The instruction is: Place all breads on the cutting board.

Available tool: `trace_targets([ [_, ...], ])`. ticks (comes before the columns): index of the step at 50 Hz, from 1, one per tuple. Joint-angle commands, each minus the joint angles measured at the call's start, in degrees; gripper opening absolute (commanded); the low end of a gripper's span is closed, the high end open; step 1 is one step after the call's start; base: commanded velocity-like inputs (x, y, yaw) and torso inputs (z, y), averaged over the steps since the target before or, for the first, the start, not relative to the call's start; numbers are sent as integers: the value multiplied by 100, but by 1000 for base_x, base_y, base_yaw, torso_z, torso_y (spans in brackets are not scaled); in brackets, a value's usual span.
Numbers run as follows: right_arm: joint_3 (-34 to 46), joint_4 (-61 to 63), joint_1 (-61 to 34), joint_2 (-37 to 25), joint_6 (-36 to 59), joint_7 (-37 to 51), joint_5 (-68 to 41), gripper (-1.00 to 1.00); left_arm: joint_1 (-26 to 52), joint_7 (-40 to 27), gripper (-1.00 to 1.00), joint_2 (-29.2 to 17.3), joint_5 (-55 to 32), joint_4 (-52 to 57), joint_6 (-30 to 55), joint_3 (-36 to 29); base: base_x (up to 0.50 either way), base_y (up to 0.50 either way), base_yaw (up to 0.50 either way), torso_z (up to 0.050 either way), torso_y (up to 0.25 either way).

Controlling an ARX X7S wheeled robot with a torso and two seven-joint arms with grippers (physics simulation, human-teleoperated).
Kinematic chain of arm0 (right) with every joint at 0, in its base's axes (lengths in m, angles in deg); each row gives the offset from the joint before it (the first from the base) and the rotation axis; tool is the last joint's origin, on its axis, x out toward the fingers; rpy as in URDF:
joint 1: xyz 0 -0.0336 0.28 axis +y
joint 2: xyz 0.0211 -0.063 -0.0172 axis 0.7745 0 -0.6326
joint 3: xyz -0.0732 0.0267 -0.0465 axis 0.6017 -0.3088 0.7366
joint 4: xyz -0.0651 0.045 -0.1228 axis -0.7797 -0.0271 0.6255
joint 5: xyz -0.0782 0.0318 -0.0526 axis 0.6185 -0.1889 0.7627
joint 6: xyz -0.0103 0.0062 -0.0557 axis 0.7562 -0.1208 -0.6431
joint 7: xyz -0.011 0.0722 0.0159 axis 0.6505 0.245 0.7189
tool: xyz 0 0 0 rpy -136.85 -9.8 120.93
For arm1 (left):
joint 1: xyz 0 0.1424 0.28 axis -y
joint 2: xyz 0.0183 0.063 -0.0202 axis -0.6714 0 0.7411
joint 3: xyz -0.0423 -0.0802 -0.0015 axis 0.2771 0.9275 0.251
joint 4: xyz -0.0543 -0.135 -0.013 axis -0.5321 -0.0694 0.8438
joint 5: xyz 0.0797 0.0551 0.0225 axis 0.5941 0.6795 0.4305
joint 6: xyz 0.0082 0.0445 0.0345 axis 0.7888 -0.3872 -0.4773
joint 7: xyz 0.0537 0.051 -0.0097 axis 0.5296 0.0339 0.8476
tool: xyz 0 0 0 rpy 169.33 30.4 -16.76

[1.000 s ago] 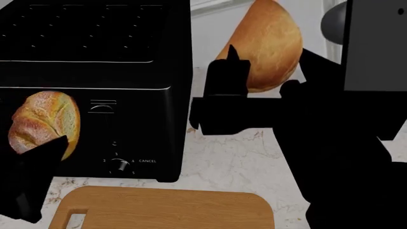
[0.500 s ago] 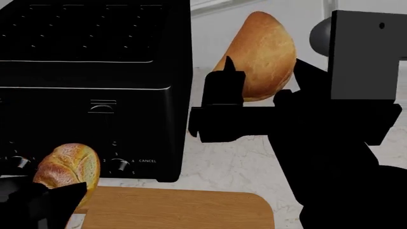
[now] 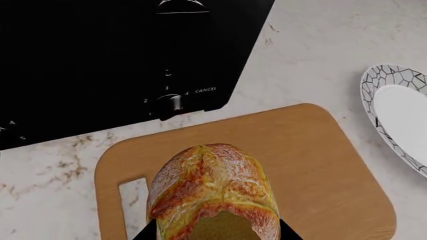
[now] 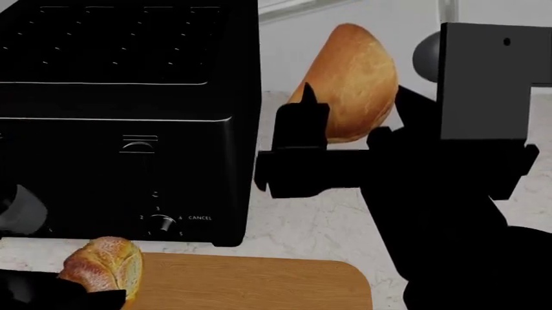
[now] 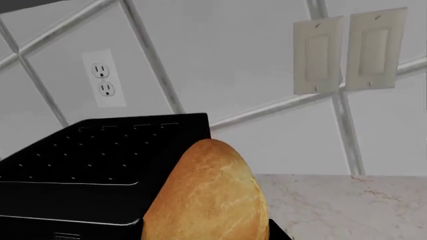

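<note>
Breads [image 4: 103, 268] [image 4: 355, 81] held above cutting board [image 4: 258, 284] and beside toaster.

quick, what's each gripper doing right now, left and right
Left gripper: shut on a bread, low over the cutting board.
Right gripper: shut on the other bread, held up beside the toaster.

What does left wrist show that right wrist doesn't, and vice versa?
Left wrist only: the cutting board with its handle slot, the mottled bread held in the left gripper over the board, the toaster's dial and CANCEL label, and the white plate with the black cracked-pattern rim.

Right wrist only: the smoother bread held in the right gripper, the tiled wall with an outlet and two switch plates, and the toaster's top.

Both: the black toaster and the marble counter.
</note>
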Motion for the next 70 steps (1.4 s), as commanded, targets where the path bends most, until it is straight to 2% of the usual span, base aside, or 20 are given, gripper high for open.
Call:
trace_targets([
  [1,-34,14,65,5,119,45,143,-100,-225,34,-100,-50,46,-59,32,-197,0,0,0,0,0],
  [21,-65,69,105,-101,184,61,188,-100,-547,446,-100,83,535,-297,119,-228,0,0,0,0,0],
  [33,-109,40,88,-84,245,37,166,-100,-510,447,-100,96,513,-334,47,-233,0,0,0,0,0],
  [34,-103,118,124,-103,214,77,219,-100,-119,196,100,40,303,-173,8,-173,0,0,0,0,0],
  [46,-108,43,224,-87,186,29,275,-100,298,77,100,40,169,-174,75,-190,0,0,0,0,0],
  [59,-144,45,268,-106,189,-8,272,-100,1762,-449,100,15,-254,-216,103,-58,0,0,0,0,0],
  [67,-130,32,314,-39,263,-113,182,-100,2399,-690,100,-143,-450,-178,-31,143,0,0,0,0,0],
  [70,-125,60,352,33,303,-244,16,-100,2366,-643,100,-214,-374,-124,-48,231,0,0,0,0,0],
])
